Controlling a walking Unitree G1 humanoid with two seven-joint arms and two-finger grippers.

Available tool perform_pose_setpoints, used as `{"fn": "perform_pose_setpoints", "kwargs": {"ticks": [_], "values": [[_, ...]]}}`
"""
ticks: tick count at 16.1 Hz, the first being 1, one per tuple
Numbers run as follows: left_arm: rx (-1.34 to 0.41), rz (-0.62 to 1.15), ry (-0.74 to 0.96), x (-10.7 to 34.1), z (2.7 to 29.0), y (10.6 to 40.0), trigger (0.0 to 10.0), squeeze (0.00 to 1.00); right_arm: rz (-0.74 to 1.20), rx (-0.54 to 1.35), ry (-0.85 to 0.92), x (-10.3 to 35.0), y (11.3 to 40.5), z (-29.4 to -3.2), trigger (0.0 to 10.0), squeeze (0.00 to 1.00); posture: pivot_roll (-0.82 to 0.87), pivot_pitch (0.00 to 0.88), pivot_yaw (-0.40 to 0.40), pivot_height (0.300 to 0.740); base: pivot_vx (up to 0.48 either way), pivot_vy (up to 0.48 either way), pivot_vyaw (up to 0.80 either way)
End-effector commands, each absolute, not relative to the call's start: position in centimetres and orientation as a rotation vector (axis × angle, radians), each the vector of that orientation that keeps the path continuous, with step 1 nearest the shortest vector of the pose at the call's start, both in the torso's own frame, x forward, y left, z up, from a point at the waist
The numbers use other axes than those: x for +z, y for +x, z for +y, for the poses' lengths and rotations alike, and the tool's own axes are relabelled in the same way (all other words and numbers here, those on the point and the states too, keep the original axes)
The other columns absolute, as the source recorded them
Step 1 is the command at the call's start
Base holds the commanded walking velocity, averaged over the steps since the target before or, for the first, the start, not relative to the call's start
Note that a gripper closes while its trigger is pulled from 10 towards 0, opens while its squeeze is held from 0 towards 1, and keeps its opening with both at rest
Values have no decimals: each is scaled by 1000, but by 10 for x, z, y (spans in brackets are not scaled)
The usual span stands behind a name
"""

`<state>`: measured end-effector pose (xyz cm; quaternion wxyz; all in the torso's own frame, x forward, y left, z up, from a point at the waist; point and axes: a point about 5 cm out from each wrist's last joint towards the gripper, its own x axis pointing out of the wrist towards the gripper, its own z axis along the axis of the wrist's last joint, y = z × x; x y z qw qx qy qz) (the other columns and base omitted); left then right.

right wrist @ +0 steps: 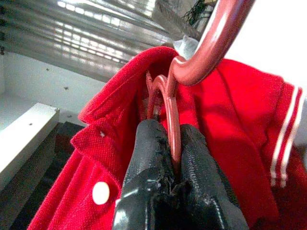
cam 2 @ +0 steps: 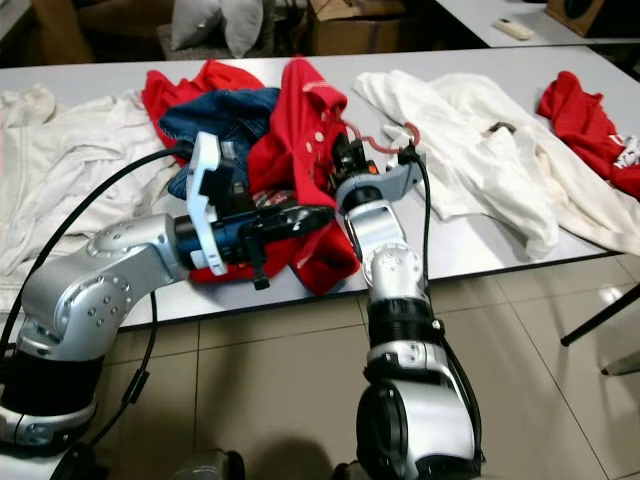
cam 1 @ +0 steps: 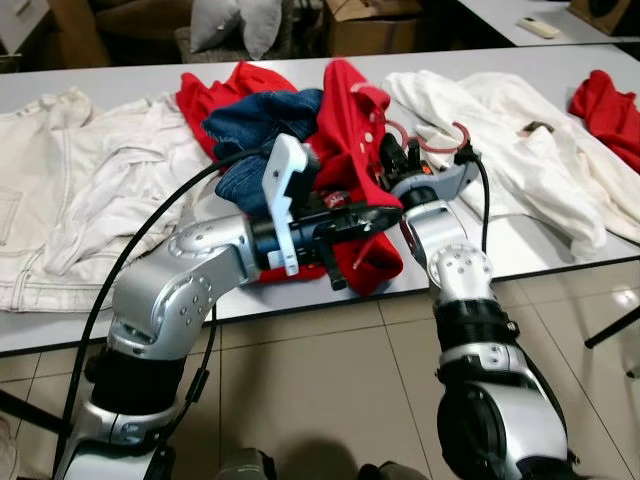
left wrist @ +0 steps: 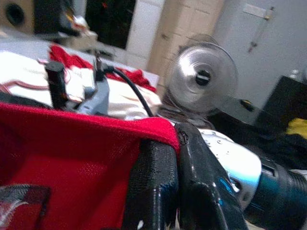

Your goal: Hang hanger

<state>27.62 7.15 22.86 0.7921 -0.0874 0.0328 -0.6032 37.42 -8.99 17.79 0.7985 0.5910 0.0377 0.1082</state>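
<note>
A red polo shirt (cam 1: 352, 110) sits on a pink hanger (cam 1: 441, 149) above the table, among a heap of clothes. My right gripper (right wrist: 171, 140) is shut on the hanger's wire just below its hook (right wrist: 213, 45), at the shirt's collar (right wrist: 112, 112). From the head camera it stands over the table. My left gripper (left wrist: 175, 140) is shut on a folded edge of the red shirt (left wrist: 72, 158), reaching in from the left (cam 1: 392, 213).
The grey table (cam 1: 560, 70) carries white garments (cam 1: 505, 135), a cream jacket (cam 1: 80, 170) at the left, blue jeans (cam 1: 262, 122) and another red garment (cam 1: 610, 110) at the right. A standing fan (left wrist: 201, 76) is beyond. Tiled floor (cam 1: 330, 390) lies below.
</note>
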Motion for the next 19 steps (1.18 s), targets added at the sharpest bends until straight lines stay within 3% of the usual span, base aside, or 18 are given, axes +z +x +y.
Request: {"fn": "perform_pose_setpoints", "kwargs": {"ticks": [1,7,14,19], "values": [[-1374,79,-178,235,63,267,10000,1000,166,264,1327,166,363,-58,10000,0,76,69,-14,740,0,0,0],[-1400,284,20,212,74,254,10000,1000,142,236,1361,171,367,-71,10000,0,77,55,-18,740,0,0,0],[-1280,280,24,214,84,262,10000,1000,108,204,1407,175,372,-85,10000,0,78,55,-24,740,0,0,0],[-1126,292,160,205,95,277,10000,1000,89,171,1376,174,373,-90,10000,0,75,57,-21,740,0,0,0]]}}
